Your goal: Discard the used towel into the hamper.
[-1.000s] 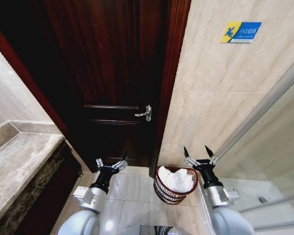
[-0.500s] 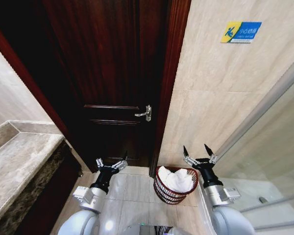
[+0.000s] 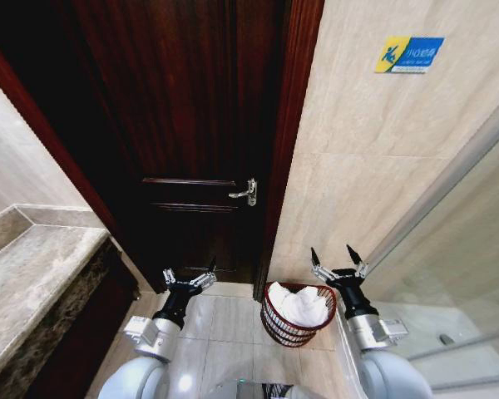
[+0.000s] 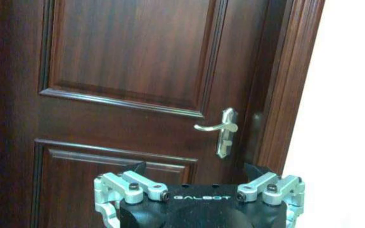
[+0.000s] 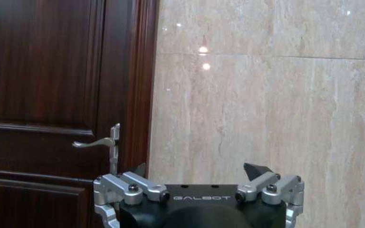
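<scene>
The hamper stands on the floor tiles at the foot of the marble wall, just right of the wooden door. A white towel lies inside it. My right gripper hovers above the hamper's right rim, fingers apart and empty. My left gripper is raised before the door, fingers apart. In my judgement the drop is done; only retraction remains.

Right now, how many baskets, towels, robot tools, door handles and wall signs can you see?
Hampers: 1, the hamper on the floor by the wall.
White towels: 1, the towel lying inside it.
Robot tools: 2, the left tool and the right tool, both open and empty.
Door handles: 1, the door handle.
Wall signs: 1, the blue and yellow sign.
Total: 6.
</scene>
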